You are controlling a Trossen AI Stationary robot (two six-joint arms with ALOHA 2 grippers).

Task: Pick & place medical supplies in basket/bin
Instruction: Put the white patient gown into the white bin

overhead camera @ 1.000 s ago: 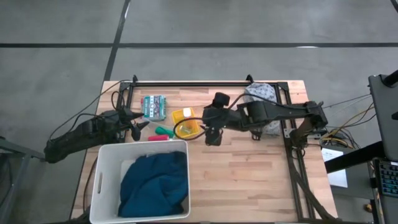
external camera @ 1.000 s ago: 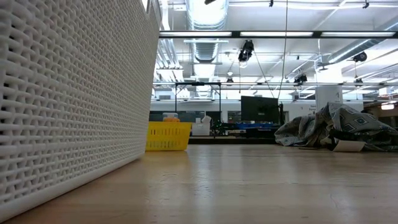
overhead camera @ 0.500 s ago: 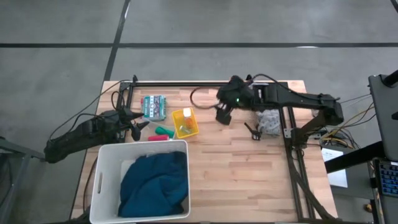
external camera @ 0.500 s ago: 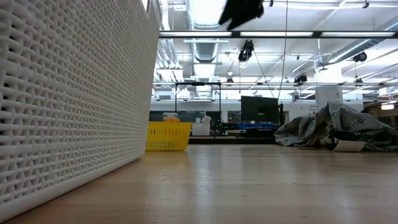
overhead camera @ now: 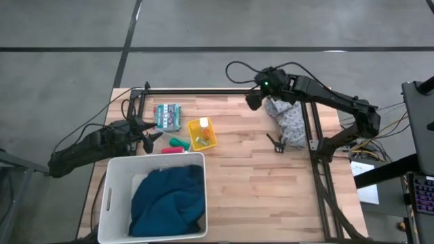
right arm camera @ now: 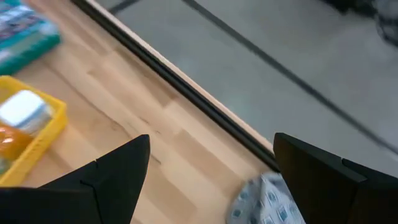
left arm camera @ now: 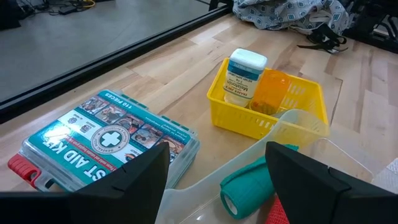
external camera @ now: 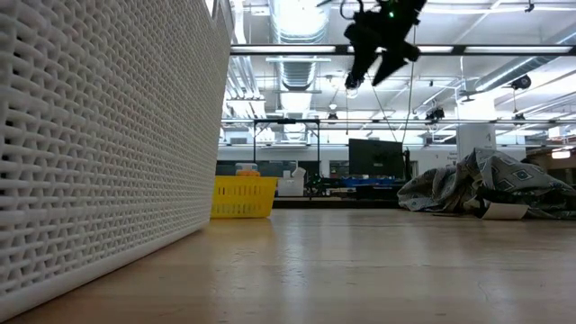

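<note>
While the left gripper (overhead camera: pixel 150 133) rests with empty, half-spread fingers at nine o'clock, the white tub (overhead camera: pixel 114 177) at seven holds the blue garment (overhead camera: pixel 168 198). At two o'clock the right gripper (overhead camera: pixel 252 100), fingers wide and empty, hangs beside the speckled cloth (overhead camera: pixel 289 122): limp, light, best pinched at a raised fold.

Two dark, slim, jointed arms. Matte black housings all along the right arm (overhead camera: pixel 319 102), with a small green light glowing near its wrist and a thin black cable looping off it. Black cables trailing beside the left arm (overhead camera: pixel 88 146) too. Broad, wedge-shaped black fingers (left arm camera: pixel 140 180) on both grippers, plain and unmarked.
</note>
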